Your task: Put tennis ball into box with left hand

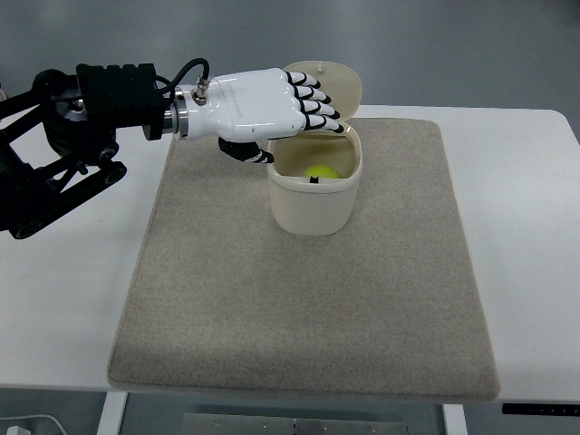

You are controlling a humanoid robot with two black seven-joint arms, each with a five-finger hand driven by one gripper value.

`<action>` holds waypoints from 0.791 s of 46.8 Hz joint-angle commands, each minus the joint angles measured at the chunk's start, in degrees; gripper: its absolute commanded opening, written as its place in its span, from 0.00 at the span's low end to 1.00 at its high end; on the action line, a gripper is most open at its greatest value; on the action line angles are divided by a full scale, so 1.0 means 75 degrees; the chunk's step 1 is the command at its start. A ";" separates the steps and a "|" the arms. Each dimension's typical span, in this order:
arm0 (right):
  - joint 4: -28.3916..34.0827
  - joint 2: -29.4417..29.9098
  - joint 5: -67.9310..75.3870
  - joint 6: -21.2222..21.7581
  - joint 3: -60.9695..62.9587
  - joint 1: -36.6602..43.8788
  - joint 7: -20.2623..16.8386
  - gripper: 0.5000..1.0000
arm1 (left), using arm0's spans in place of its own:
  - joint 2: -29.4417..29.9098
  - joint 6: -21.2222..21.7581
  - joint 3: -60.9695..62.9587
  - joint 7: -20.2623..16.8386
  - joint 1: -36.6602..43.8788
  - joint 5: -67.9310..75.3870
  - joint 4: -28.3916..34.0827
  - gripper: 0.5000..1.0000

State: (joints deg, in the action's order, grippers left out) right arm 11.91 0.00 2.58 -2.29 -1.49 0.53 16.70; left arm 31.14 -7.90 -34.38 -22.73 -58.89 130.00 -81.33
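A yellow-green tennis ball [321, 172] lies inside a cream box [313, 207] that stands on a beige mat [299, 299]; the box's hinged lid [328, 83] is tipped open behind it. My left hand [272, 107], white with black finger joints, hovers over the box's far left rim, palm down. Its fingers [317, 109] are spread and relaxed above the opening and hold nothing. The ball is apart from the hand, down in the box. The right arm does not show.
The mat lies on a white table [526, 227]. My left arm's black linkage [54, 163] reaches in over the table's left side. The table's front edge runs along the bottom of the picture.
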 commanded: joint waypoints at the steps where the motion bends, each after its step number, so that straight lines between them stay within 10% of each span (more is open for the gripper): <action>1: 0.0006 0.0000 -0.0004 0.0000 0.0000 0.0000 -0.0001 0.88 | 0.0265 -0.0013 0.0001 -0.0005 0.0000 0.0000 -0.0160 0.88; 37: -0.0006 0.0000 -0.0004 0.0000 0.0000 0.0000 -0.0001 0.88 | 0.2328 -0.0177 0.0013 0.0030 0.0492 -0.8037 0.0413 0.99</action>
State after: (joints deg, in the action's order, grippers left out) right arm 11.88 0.00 2.58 -2.29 -1.50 0.52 16.70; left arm 47.95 -8.86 -34.37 -22.63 -55.75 75.72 -79.67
